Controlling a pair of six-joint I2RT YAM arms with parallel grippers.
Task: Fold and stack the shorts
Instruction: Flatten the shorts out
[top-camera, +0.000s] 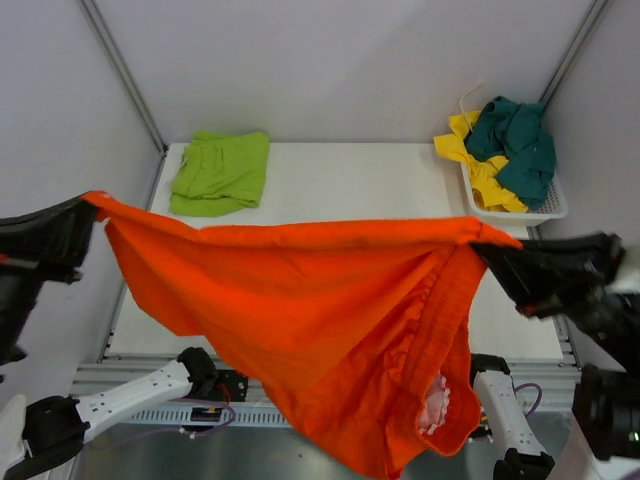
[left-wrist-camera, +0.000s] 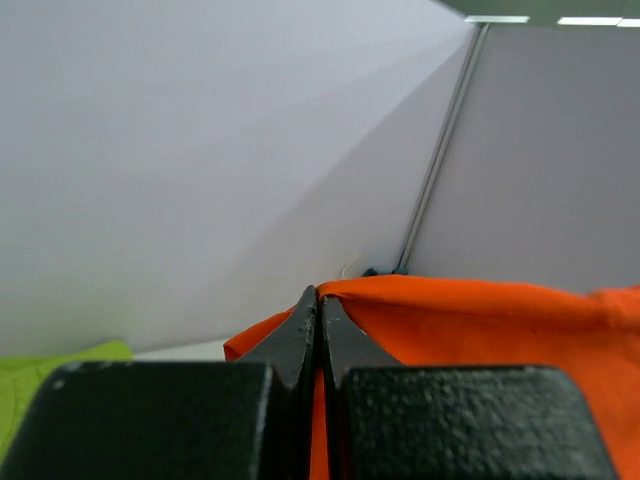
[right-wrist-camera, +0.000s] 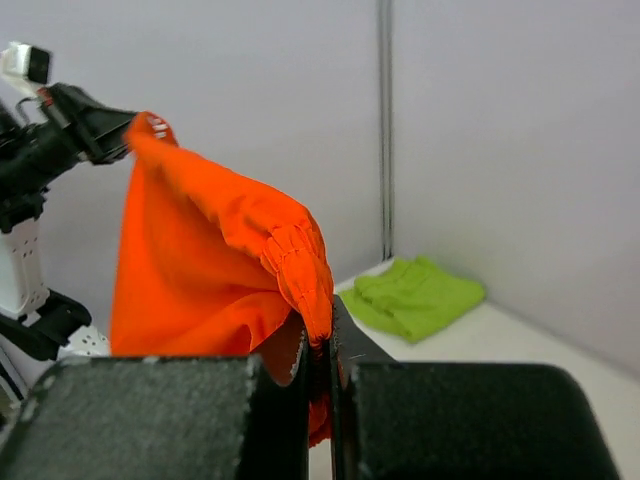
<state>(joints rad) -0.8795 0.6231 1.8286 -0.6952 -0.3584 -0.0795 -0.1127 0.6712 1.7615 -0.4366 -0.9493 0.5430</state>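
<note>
Hanging in the air above the counter (top-camera: 360, 180), the orange shorts (top-camera: 300, 290) are stretched between both arms. They are held up by the two ends of their upper edge, and the cloth sags down toward the near edge of the counter. The left tool (top-camera: 88, 203) is clenched on the left end of the orange cloth; its wrist view shows the jaws pinched together with fabric between them. The right tool (top-camera: 482, 248) is likewise clamped on the gathered right end. The lime green shorts (top-camera: 220, 172) lie folded flat at the far left of the counter, well apart from the held pair. A white mesh basket (top-camera: 552, 208) sits at the far right corner. It holds the yellow shorts (top-camera: 485, 180) with the dark teal shorts (top-camera: 520, 140) heaped on top, both crumpled and spilling over its rim.
</note>
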